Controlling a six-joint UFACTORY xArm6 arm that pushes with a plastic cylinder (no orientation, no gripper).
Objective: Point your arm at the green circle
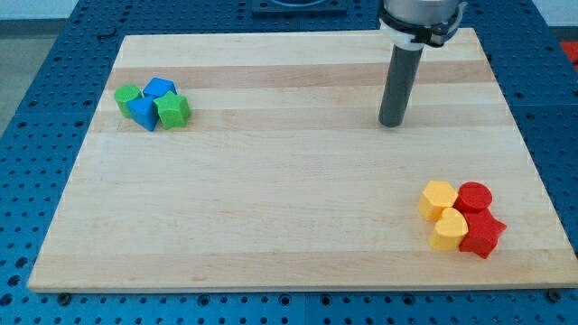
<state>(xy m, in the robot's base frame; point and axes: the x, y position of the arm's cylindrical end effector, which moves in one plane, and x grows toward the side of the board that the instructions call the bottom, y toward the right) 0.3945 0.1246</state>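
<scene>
I see 1 wooden table (289, 226) carrying 8 blocks in 2 clusters of 4. My arm has no pincer, only 1 dark rod, and my tip (391, 124) rests on bare wood in the view's upper right. At the view's lower right sit a yellow hexagon (438, 199), a red circle (474, 196), a yellow block (449, 231) and a red block (482, 234), touching. At the upper left sit 2 blue blocks (160, 88) (143, 111), a green block (172, 110) and the green circle (127, 97), leftmost, well apart from my tip.
</scene>
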